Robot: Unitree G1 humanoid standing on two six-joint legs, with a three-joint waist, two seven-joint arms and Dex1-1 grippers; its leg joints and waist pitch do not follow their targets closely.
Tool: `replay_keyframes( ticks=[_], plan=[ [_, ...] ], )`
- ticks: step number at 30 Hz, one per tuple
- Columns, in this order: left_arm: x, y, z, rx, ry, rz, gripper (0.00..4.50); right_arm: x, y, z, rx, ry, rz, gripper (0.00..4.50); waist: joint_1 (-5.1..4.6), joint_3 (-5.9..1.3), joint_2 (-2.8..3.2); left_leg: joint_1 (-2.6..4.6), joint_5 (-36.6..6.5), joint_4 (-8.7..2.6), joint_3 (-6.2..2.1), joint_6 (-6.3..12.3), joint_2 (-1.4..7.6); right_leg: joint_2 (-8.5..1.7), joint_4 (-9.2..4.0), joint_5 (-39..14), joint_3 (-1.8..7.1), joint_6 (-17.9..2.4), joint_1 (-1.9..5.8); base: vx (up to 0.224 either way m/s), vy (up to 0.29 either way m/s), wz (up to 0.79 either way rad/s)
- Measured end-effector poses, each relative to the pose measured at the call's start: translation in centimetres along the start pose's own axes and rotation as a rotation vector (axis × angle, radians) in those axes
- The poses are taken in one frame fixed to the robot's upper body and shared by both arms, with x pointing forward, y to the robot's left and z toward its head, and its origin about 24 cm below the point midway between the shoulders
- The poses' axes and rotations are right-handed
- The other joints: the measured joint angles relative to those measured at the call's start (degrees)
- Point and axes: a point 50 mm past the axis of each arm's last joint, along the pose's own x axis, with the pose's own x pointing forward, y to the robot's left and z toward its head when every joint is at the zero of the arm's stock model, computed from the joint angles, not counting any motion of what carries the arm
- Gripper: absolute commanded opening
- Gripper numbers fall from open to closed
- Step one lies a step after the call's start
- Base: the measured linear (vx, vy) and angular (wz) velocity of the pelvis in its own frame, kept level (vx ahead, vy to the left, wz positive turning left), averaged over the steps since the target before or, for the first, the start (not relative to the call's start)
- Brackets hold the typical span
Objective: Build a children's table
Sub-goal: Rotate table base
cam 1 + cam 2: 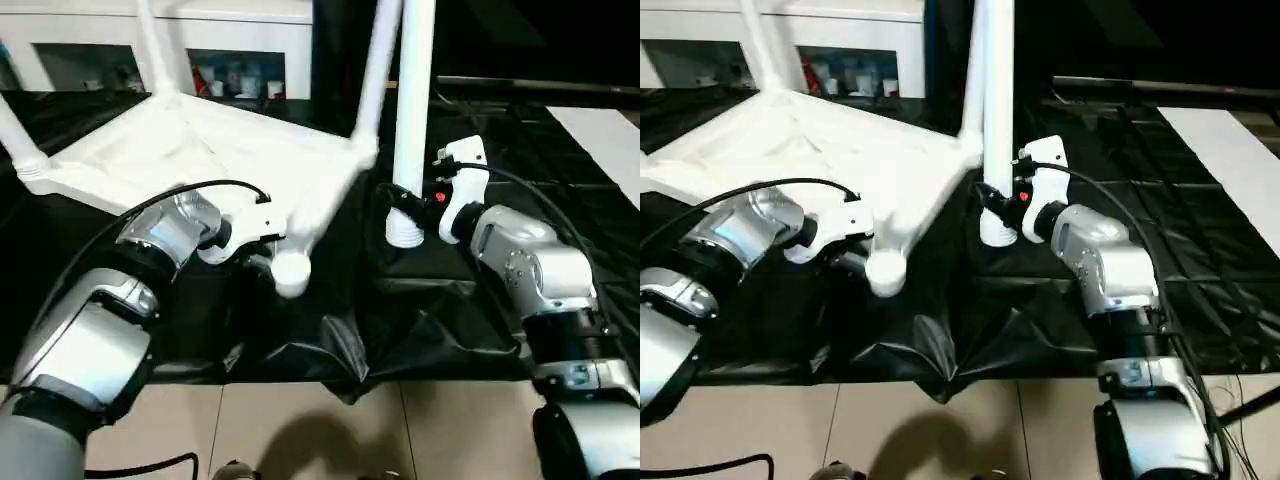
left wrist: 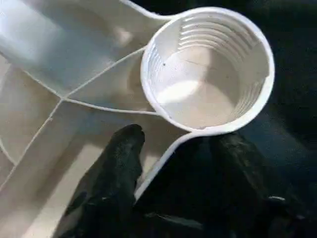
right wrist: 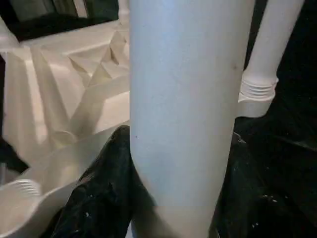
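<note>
Black fingers (image 2: 114, 173) of the left end effector (image 1: 262, 252) straddle the rim wall of an upside-down white table (image 1: 200, 150), one inside the ribbed underside, one outside, just beside the empty round corner socket (image 2: 208, 69). Right end effector (image 1: 405, 200) pinches a loose white leg (image 1: 412, 110), held upright with its ribbed end near the black sheet (image 1: 420, 320). Other legs (image 1: 375, 70) rise from the far corners. Behind stands a white cabinet (image 1: 240, 40).
</note>
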Motion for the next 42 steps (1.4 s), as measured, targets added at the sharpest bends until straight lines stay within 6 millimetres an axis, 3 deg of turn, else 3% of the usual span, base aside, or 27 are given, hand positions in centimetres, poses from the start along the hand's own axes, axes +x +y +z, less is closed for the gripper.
replay_keyframes(
  ticks=[13,16,20,27,33,35,38,42],
  plan=[
    [0.6,-0.1,-0.1,-0.012,0.111,0.15,1.37,0.7,0.5,0.1,-0.03,-0.016,0.024,1.86,-0.02,-0.01,0.08,0.06,0.0,0.0,-0.01,0.0,0.02,0.0,0.06,0.1,-0.01,-0.1,0.02,0.0,0.0,0.0],
    [1.2,-0.3,0.4,-0.06,0.106,0.187,1.23,0.9,0.7,0.1,-0.024,-0.025,0.026,1.86,-0.27,-0.17,0.36,0.06,0.0,0.01,0.01,0.0,-0.03,0.0,0.05,0.1,0.04,-0.1,0.08,0.0,0.0,0.0],
    [2.4,-0.5,1.3,-0.198,0.026,0.229,1.19,1.1,1.1,-0.1,-0.008,-0.033,0.033,1.86,-0.45,-0.55,1.02,0.07,0.0,0.02,0.01,0.0,-0.09,0.01,0.03,0.1,0.05,-0.1,0.11,0.0,0.0,0.0],
    [3.0,-1.0,1.4,-0.436,-0.117,0.244,0.98,0.7,1.3,-1.1,0.013,-0.03,0.026,1.86,-0.99,-0.73,1.56,0.1,-0.1,-0.01,-0.01,0.08,-0.08,0.07,-0.01,0.1,0.04,-0.1,0.08,0.0,0.0,0.0],
    [3.6,-2.1,1.1,-0.341,-0.222,0.277,0.68,0.6,1.3,-1.0,0.017,-0.037,0.023,1.86,-0.62,-0.76,1.57,0.08,-0.1,0.0,-0.04,0.08,-0.07,0.05,-0.05,0.1,-0.02,-0.1,0.11,0.0,0.0,0.0],
    [3.7,-2.3,1.0,-0.294,-0.253,0.284,1.14,0.6,1.4,-1.0,0.017,-0.039,0.023,1.86,-0.42,-0.76,1.57,0.08,-0.1,0.0,-0.04,0.08,-0.07,0.04,-0.05,0.1,-0.02,-0.1,0.1,0.0,0.0,0.0],
    [4.0,-2.7,0.5,-0.281,-0.295,0.287,1.16,0.5,1.5,-0.7,0.008,-0.05,0.022,1.86,-0.22,-0.75,1.56,0.08,-0.1,0.0,-0.04,0.08,-0.06,0.04,-0.05,0.1,-0.03,0.0,0.07,0.0,0.0,0.0],
    [3.4,-2.7,0.4,-0.253,-0.321,0.312,1.63,0.5,1.5,-0.7,0.003,-0.049,0.023,1.86,-0.17,-0.69,1.37,0.05,-0.1,0.0,-0.04,0.08,-0.04,0.03,-0.05,0.1,-0.04,0.0,-0.02,0.0,0.0,0.0]
  ],
)
